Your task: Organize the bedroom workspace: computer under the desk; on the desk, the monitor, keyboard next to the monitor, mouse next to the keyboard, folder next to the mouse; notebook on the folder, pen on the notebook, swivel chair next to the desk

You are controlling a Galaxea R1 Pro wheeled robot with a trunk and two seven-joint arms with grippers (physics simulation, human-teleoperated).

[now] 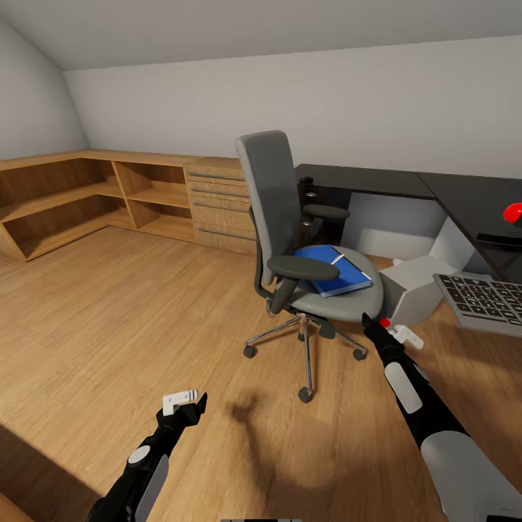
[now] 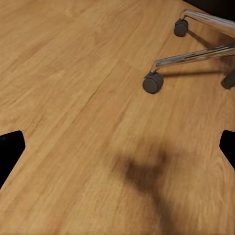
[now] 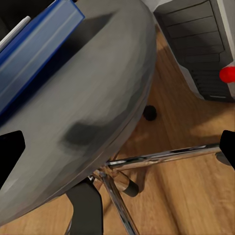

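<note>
1. The left end effector (image 1: 187, 401) hung low over the wooden floor (image 1: 109, 312). Its fingers were apart and it held nothing. The chair's wheels were a little way ahead of it.
2. The right end effector (image 1: 383, 328) was close to the front edge of the swivel chair (image 1: 290, 246) seat. Its fingers were spread wide and it held nothing.
3. I think the step in hand was getting the folder (image 1: 336, 269) off the chair. The blue folder lay flat on the seat, just past the right end effector. A thin white pen (image 1: 338, 259) lay on top of it.
4. Next, the right end effector needed to rise over the seat edge and close on the folder's near side.
5. The computer (image 1: 409, 286) stood on the floor just beyond the right end effector, beside the table (image 1: 377, 181).
6. The keyboard (image 1: 484, 301) stuck out over the table's edge, off to the right end effector's right.
7. Farther off, the wooden shelves (image 1: 80, 203) had nothing in them that I could see.
</note>
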